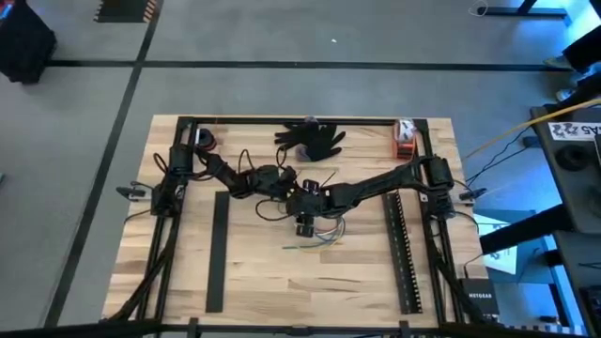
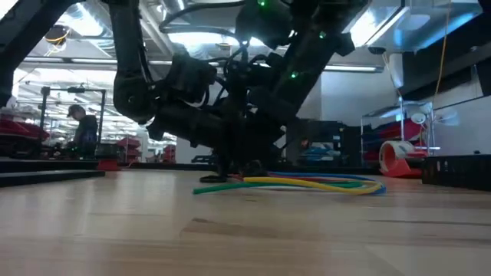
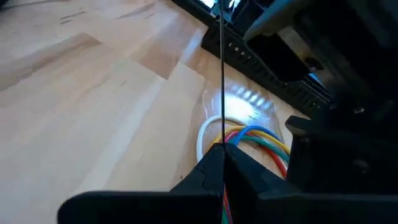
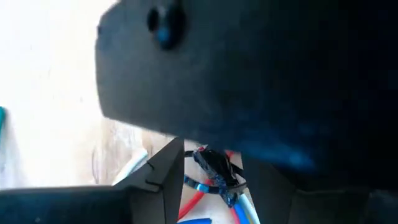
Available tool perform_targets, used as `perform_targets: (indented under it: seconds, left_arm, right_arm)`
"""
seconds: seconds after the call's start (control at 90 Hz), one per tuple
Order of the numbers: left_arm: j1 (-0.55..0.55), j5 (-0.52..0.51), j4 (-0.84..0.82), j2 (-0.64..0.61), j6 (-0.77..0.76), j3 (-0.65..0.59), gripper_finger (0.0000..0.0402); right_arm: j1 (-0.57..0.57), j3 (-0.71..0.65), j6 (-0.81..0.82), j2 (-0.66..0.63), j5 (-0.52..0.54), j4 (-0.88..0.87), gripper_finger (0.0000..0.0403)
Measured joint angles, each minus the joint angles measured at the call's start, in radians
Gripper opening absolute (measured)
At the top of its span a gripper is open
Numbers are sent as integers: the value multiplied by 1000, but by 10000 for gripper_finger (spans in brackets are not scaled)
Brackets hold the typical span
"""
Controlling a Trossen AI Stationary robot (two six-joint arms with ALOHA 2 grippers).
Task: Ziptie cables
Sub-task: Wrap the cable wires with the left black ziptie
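From above, the left hand [image 1: 282,183] sits just left of the centre of the pale wooden table [image 1: 178,272], reaching in from the 9 o'clock side. Its wrist camera looks past two dark fingers drawn together with only a thin slit between them; whether they pinch anything I cannot tell. Just ahead of them lies the bundle of thin flexible cables, yellow, green, red and blue [image 3: 261,138], with a white one curving beside them, and a thin black strip, which looks like the ziptie.

The right hand [image 1: 305,221] comes in from 3 o'clock and hangs over the same spot, close beside the left one. Its own view is mostly blocked by dark housing; whether it is open or closed cannot be told. A dark knotted piece sits on the red and blue strands there.

From table height the cables fan out loose toward 3 o'clock, flat on the wood. My reading: the strip seems to encircle the bundle but is not yet cinched; pulling tight remains.

Around: a long black flat bar [image 1: 218,249] at 8 o'clock, a long black slotted bar [image 1: 399,249] at 4 o'clock, a black glove [image 1: 315,139] at 12 o'clock. The two arms crowd each other most.
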Motion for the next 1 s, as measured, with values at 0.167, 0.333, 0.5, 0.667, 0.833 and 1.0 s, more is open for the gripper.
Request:
perform_targets:
  seconds: [0.167,0.333,0.5,0.667,0.833,1.0]
  left_arm:
    - [-1,-5,-4,0,16,1,0]
    - [-1,-5,-11,0,27,1,0]
    - [-6,-9,-25,0,51,2,0]
    - [-7,-12,-27,0,68,1,0]
    - [-8,-16,-31,0,80,1,0]
    - [-8,-17,-47,0,109,1,0]
  right_arm:
    - [7,1,9,15,-1,-27,151]
    - [19,0,7,16,16,-59,141]
    - [27,-1,-18,17,15,-84,105]
    - [32,-3,-47,27,64,-70,84]
    - [32,-3,-71,40,67,-43,85]
    - [44,-3,-115,61,75,-20,85]
